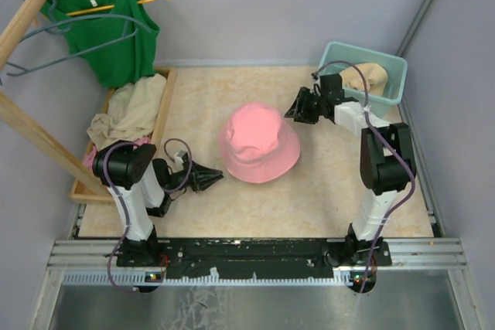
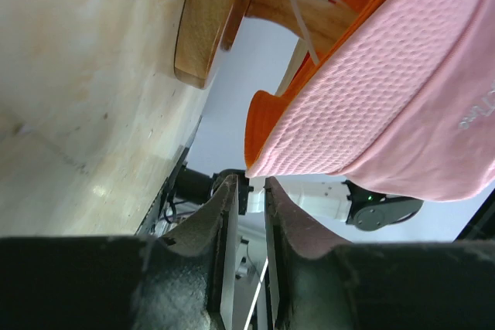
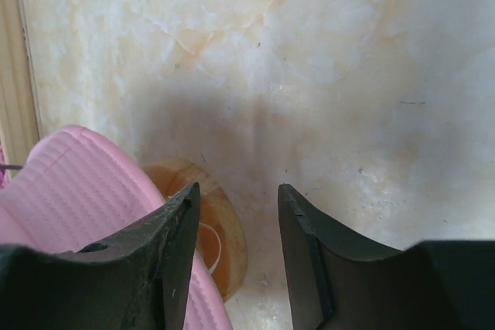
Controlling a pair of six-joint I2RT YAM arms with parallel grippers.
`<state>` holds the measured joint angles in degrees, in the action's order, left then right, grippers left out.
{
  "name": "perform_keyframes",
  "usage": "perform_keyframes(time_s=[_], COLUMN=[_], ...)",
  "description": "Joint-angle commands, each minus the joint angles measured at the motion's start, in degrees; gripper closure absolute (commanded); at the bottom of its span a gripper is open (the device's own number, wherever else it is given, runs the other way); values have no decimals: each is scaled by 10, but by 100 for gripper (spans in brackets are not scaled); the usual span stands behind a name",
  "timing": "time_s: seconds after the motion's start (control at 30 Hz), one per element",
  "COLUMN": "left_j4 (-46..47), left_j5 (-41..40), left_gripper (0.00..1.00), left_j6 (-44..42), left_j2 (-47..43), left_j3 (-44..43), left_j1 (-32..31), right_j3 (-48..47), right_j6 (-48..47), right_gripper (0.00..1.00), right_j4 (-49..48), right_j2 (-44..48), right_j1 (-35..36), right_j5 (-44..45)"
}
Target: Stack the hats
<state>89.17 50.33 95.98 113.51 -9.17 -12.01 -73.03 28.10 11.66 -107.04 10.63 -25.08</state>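
Note:
The pink hat [image 1: 259,142] sits at the table's middle, over a wooden stand [image 3: 224,237]. In the left wrist view its brim [image 2: 387,90] lies on the orange hat [image 2: 267,125]. The red hat is hidden. A beige hat [image 1: 370,75] lies in the teal bin. My left gripper [image 1: 219,178] is low on the table, just left of the pink brim. Its jaws [image 2: 251,183] stand a narrow gap apart, with nothing between them. My right gripper [image 1: 291,110] is open and empty [image 3: 237,188] at the hat's upper right edge, next to the pink fabric [image 3: 69,191].
The teal bin [image 1: 390,63] stands at the back right. A wooden tray [image 1: 165,106] at the left holds beige cloth [image 1: 131,110] and some pink cloth. A green tank top [image 1: 116,32] hangs from a wooden rack [image 1: 31,137] at the back left.

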Motion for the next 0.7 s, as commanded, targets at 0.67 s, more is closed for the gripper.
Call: perform_keyframes(time_s=[0.67], left_j4=[-564], left_j5=[-47], left_gripper=[66], left_j6=[-371], left_j2=[-208], left_j3=[-277], left_j1=[70], right_j3=[-368], right_j6=[-96], right_gripper=[16], right_j4=[317], right_j2=[19], right_j1=[-135], right_j5=[348])
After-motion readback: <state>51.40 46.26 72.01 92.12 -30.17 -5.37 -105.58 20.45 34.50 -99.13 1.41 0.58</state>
